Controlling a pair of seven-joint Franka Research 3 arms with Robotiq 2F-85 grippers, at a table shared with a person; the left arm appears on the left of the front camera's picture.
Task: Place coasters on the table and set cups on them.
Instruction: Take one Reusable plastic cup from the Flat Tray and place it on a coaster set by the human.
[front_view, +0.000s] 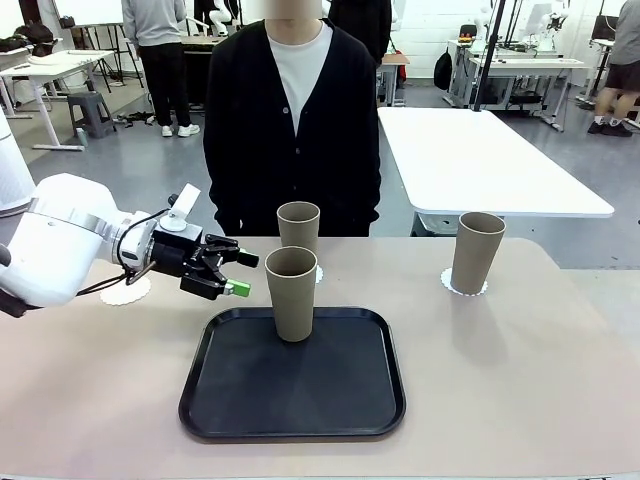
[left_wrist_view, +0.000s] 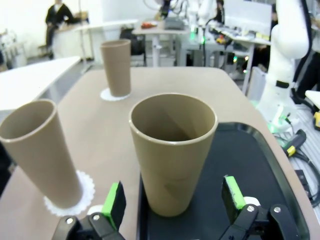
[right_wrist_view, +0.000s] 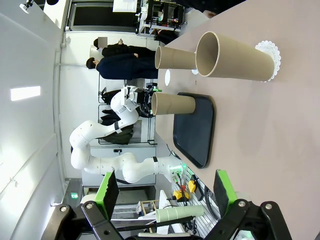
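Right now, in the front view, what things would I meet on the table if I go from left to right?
Empty coaster → left gripper, open → cup on the black tray → cup on the right coaster. The far middle cup overlaps the tray cup, so I leave it out.

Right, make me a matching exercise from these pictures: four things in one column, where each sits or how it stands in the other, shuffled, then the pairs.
Things
1. near cup
2. right-hand cup
3. bare coaster
4. left gripper

Places or states
A. on a coaster near the table's right edge
B. open, level with the near cup
C. on the black tray
D. on the table beside the left arm, no cup on it

Pairs: 1-C, 2-A, 3-D, 4-B
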